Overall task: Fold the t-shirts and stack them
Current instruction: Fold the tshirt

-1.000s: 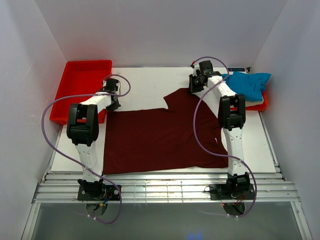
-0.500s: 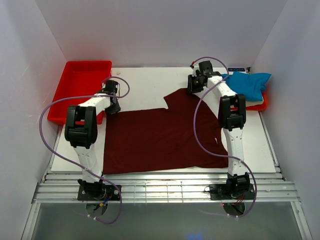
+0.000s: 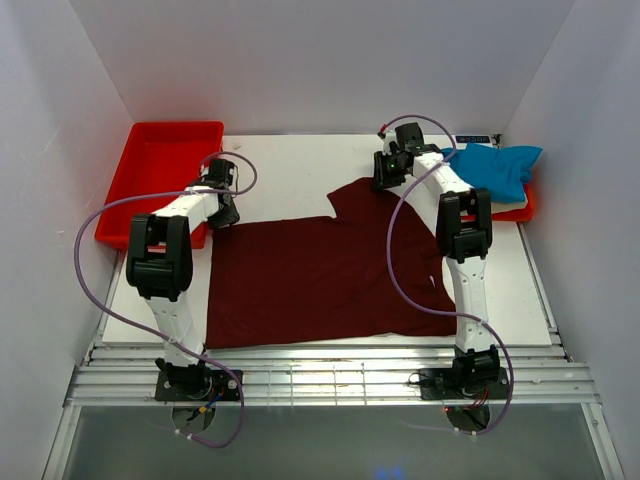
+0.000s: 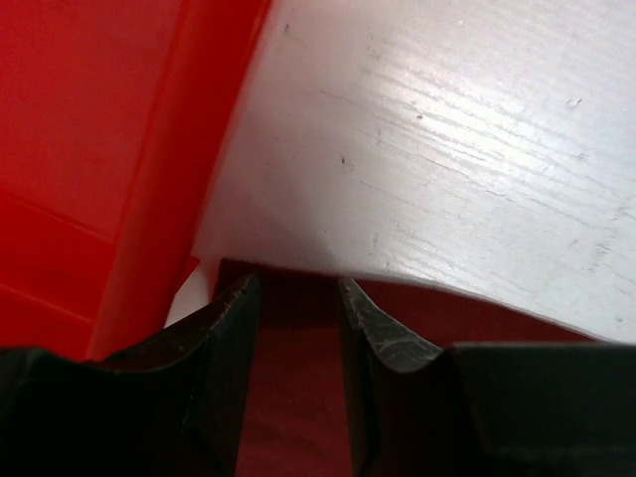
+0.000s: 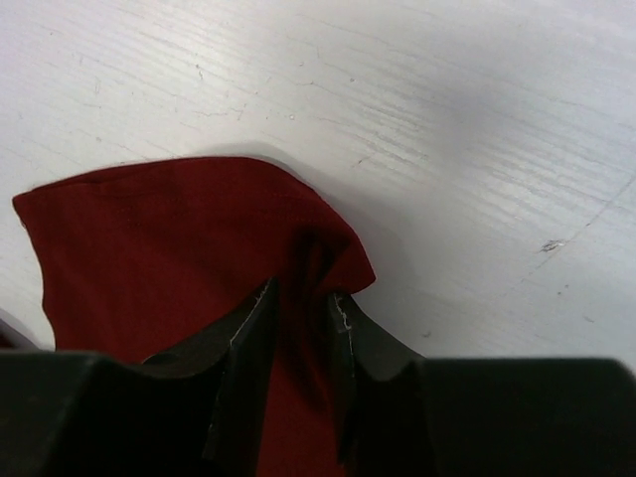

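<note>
Starting with the maroon t-shirt [image 3: 320, 275]: spread wide and nearly flat across the bench [image 3: 300, 160], near hem square to the arm bases, far edge stepped higher on the right. Laid out for folding, by the look of it, with the near side and its sleeve already folded in.

Up to its far-left corner now for the left claw [image 4: 298, 298]: jaws apart, nothing between them but flat cloth underneath, shirt edge just past the tips. Slack, then, gripping nothing. Probably parked there for the sake of a straight, squared-off corner.

Across to the shirt's far-right edge for the right claw [image 5: 303, 298]: jaws only narrowly parted, straddling a small raised ridge of maroon cloth, with a rounded flap bunched just ahead. Pressing on that ridge or merely standing around it? Cannot tell. Reads as a pinch point for tugging the far edge outward and flat.

Beyond the shirt's far-right corner, spotting the blue t-shirt [image 3: 495, 168]: bundled, unfolded, heaped on a red tray [image 3: 518, 212] and hiding most of it. Waiting its turn, presumably.

Just beside the far-left corner, a second red tray [image 3: 175, 127], possibly the drop-off for the stack.

Judging the job barely begun: one shirt flattened, none fully folded, none stacked. Worth watching that bunched flap for a crease.
</note>
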`<action>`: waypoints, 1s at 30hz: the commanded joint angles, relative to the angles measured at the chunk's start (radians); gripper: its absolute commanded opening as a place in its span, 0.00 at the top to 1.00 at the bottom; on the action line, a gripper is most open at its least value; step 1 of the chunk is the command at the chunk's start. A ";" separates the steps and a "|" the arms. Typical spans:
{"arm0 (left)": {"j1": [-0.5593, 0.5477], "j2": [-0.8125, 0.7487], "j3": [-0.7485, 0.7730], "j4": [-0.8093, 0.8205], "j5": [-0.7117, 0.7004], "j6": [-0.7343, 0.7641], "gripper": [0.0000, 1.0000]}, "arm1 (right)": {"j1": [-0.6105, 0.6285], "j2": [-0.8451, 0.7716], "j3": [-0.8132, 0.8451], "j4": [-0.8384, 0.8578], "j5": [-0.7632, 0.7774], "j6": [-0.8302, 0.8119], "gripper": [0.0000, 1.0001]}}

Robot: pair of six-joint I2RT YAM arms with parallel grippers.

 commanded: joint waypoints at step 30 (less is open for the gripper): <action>0.015 0.034 -0.002 0.048 -0.021 0.013 0.50 | 0.040 -0.033 -0.092 -0.092 0.021 -0.046 0.71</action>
